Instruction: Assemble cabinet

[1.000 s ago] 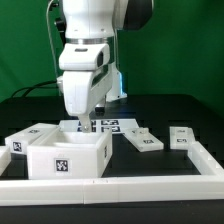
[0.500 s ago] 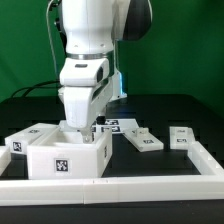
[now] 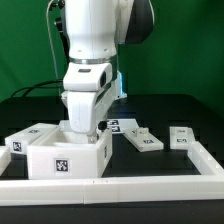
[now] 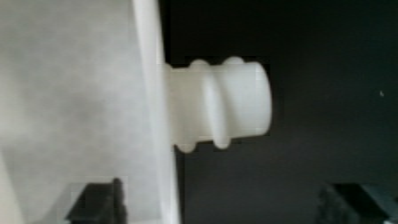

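Observation:
The cabinet body (image 3: 65, 155), a white open box with a square tag on its front, stands at the front on the exterior view's left. My gripper (image 3: 82, 128) hangs low over the body's rear wall, its fingertips mostly hidden by my hand. In the wrist view the gripper (image 4: 228, 205) is open and empty. One dark fingertip (image 4: 98, 200) lies over a white wall (image 4: 71, 100) of the body, the other over the dark table. A ribbed white knob (image 4: 222, 105) sticks out of that wall between the jaws' lines.
A white tagged piece (image 3: 25, 135) lies left of the body. A flat white piece (image 3: 143, 140) and a small one (image 3: 182, 137) lie on the exterior view's right. The marker board (image 3: 118, 125) lies behind. A white rail (image 3: 120, 186) borders the front and right.
My arm has come down and shifted slightly to the exterior view's right. The fingers, seen above the body's rear wall before, now sit lower at that wall.

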Tool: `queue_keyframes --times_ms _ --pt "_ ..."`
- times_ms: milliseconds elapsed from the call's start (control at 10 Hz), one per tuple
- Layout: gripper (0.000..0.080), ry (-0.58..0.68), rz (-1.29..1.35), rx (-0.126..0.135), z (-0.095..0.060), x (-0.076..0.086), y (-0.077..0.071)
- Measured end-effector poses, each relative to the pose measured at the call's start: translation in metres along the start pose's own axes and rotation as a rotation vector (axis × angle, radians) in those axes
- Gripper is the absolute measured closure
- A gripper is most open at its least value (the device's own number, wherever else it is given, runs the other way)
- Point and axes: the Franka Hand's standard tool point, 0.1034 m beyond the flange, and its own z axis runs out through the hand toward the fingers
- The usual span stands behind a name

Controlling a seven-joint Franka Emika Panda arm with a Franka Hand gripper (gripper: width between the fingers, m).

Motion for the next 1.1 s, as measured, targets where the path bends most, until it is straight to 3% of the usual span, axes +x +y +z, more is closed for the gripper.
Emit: queue_keyframes --times_ms 100,200,300,400,600,1100 --pt "0.0422 0.0 0.0 0.0 0.0 0.0 0.0" --pt "0.0422 0.0 0.0 0.0 0.0 -0.0001 0.0" --pt "0.0604 0.0 0.0 0.0 0.0001 -0.0001 0.0" --pt "0.0727 0.0 0.0 0.0 0.0001 -0.0001 0.0" --pt "0.0763 0.001 0.0 -0.004 -0.0006 0.0 0.0011" --pt "0.0763 0.001 0.0 -0.005 -0.0006 -0.0001 0.0012"
